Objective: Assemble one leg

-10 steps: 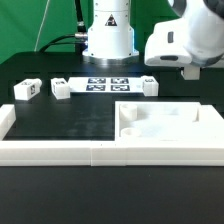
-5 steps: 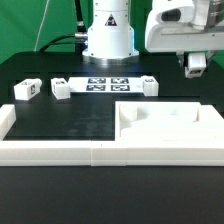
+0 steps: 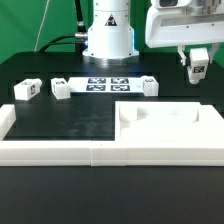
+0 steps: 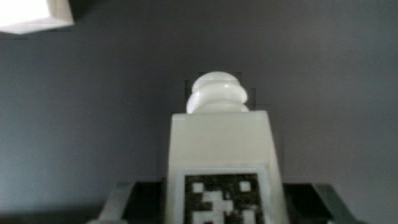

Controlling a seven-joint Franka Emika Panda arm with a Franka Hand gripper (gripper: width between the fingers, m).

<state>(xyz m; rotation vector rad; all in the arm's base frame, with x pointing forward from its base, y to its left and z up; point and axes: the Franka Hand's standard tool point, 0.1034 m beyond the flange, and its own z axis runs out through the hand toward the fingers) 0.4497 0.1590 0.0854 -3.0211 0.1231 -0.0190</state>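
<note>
I have the leg [image 3: 198, 70] clamped in the pincer [image 3: 197, 66], held clear of the tabletop [image 3: 70, 118] near its far corner on the exterior view's right, knobbed tip pointing away from the wrist. I judge this the carry step. Next I'd bring it over a corner of the white panel [image 3: 170, 133] at the near edge and line it up squarely.

We see the small white oblong plastic leg [image 4: 222, 150] as smooth and matt, and its black-and-white square tag [image 4: 222, 202] as flat print. The flat black counter [image 3: 60, 118] looks matt. The large flat white square plastic panel [image 3: 170, 128] looks smooth, with a dull sheen.
</note>
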